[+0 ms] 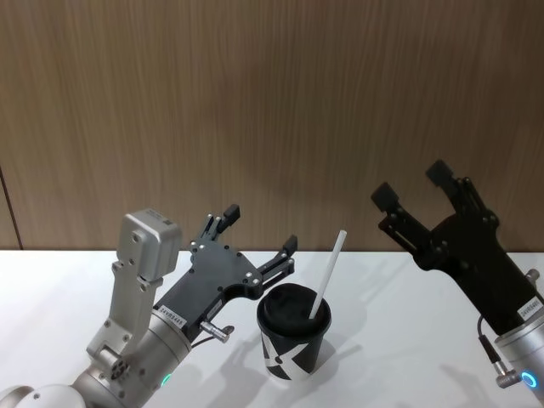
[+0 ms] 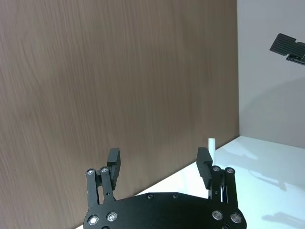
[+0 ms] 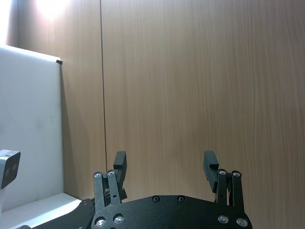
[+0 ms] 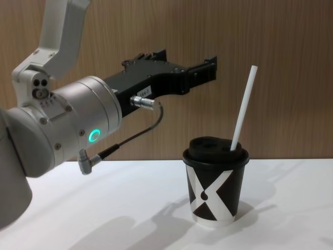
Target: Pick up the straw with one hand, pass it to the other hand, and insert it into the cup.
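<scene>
1. Left hand [image 1: 259, 228] spread wide and pinching nothing; raised above the tabletop [image 1: 399, 340], just left of the cup [image 1: 294, 330]; its fingers point toward the far wall, apart from the straw [image 1: 329, 274].
2. Right hand [image 1: 416, 185] also spread and bare; held high on the right, well apart from the cup; looks idle.
3. Straw stands in the cup through the black domed lid [image 4: 215, 148]; leans to the right, with most of its length sticking up above the lid; neither hand touches it.
4. Cup sits upright on the white tabletop, near the middle, between the two arms; white X mark faces the near side.
5. Progress, as I judge it: pick, handover and insertion look finished, since the straw is seated and both hands are clear of it; left over is at most pulling the arms away.
6. Surroundings: wood-panel wall [image 1: 272, 102] on the far side; dark cable with metal plug [image 4: 135, 133] hangs from the left wrist, near the cup but not touching it.
7. Obstructions: none seen on the way out; only risk is the left hand or cable brushing the straw if it swings right.
</scene>
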`<action>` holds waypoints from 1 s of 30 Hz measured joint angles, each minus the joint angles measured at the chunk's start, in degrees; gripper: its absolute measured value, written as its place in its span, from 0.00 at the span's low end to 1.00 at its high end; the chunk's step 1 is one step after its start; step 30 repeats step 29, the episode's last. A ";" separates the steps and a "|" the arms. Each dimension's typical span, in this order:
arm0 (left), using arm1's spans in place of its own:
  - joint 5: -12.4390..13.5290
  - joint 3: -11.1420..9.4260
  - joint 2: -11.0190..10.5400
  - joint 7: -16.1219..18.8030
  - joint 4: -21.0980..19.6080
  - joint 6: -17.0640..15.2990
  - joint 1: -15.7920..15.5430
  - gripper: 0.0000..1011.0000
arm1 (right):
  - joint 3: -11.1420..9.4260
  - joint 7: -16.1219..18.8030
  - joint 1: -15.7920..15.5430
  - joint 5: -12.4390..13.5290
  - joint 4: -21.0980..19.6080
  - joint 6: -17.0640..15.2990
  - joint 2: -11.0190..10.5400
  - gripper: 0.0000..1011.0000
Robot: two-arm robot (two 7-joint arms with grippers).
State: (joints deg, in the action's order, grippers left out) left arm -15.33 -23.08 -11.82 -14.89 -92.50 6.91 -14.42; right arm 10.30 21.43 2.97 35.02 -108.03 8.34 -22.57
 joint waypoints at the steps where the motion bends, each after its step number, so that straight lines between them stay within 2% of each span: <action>1: 0.04 0.01 0.01 0.05 -0.03 0.00 0.03 0.99 | 0.00 -0.01 -0.01 -0.01 -0.01 -0.03 -0.01 0.99; 30: 0.59 0.23 0.14 0.76 -0.55 0.07 0.50 0.99 | -0.04 -0.23 -0.19 -0.10 -0.21 -0.31 -0.09 0.99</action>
